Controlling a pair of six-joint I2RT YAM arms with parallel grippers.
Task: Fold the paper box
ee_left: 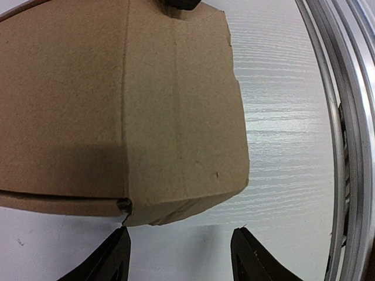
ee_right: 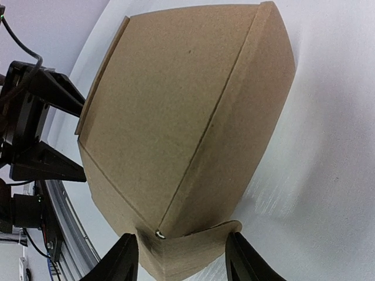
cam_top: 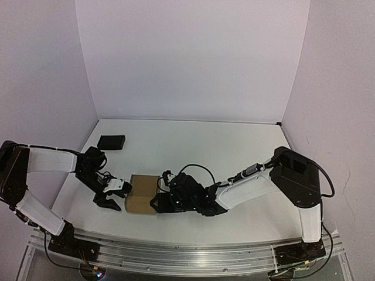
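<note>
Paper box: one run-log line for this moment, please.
paper box: box-shaped, on table | left tool: open, at box's end | right tool: straddles box corner, grip unclear

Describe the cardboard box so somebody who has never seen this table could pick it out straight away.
Look at the white table, near its front edge, where the left gripper and right gripper face each other. The paper box sits between them: a squarish brown cardboard block, unlike the small flat black rectangle far back on the left.
</note>
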